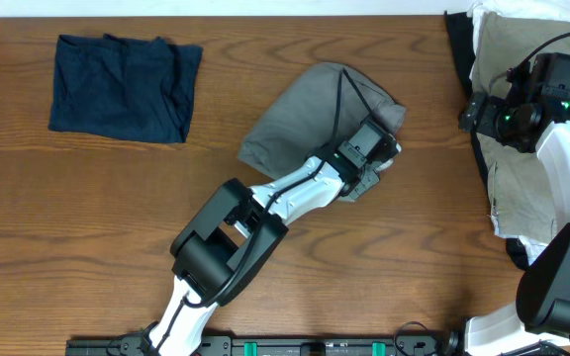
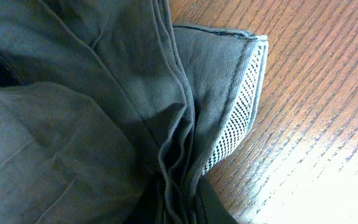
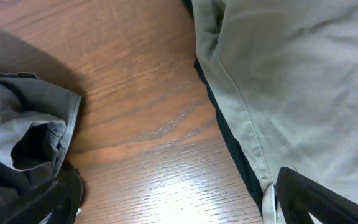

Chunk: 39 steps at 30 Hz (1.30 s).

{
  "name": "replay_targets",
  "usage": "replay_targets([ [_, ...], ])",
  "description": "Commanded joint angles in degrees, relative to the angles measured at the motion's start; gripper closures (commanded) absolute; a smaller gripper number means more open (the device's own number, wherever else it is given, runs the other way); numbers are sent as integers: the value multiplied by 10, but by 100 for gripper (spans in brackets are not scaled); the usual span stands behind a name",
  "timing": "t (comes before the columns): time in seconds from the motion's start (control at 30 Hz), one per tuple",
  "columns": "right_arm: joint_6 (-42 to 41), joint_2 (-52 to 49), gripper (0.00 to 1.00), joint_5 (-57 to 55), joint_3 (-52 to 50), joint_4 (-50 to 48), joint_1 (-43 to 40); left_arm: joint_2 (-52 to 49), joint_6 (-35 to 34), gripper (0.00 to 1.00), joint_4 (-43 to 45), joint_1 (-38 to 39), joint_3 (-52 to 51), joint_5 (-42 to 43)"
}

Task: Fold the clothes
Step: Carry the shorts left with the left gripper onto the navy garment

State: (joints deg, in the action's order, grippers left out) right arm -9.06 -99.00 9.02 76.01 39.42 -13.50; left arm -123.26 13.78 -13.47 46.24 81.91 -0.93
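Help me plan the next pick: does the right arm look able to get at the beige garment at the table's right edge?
Probably yes: the right gripper hovers open at the edge of the beige garment, with nothing covering that edge; the grey garment lies apart.

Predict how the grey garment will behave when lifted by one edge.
Probably floppy: the grey garment bunches into soft pleats at the left pincer. Lifted, it would likely sag and unfold, since its layers lie loose. Pushed, it should wrinkle rather than slide whole.
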Motion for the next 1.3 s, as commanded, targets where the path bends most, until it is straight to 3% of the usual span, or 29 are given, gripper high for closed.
replay_targets([
  [0.0, -5, -1, 3, 2, -1, 1, -5, -19, 5, 94, -22, 1, -14, -56],
  [0.3, -1, -1, 3, 20, -1, 2, -5, 135, -10, 94, -69, -35, -14, -193],
  [0.73, -1, -1, 4, 35, -1, -8, 8, 336, -34, 94, -51, -261, -14, -197],
  [1.1, -1, -1, 4, 35, -1, -15, 23, 372, -11, 94, 20, -411, 43, -197],
  [1.27, -1, -1, 4, 35, -1, -17, 30, 367, 44, 94, 86, -469, 49, -196],
])
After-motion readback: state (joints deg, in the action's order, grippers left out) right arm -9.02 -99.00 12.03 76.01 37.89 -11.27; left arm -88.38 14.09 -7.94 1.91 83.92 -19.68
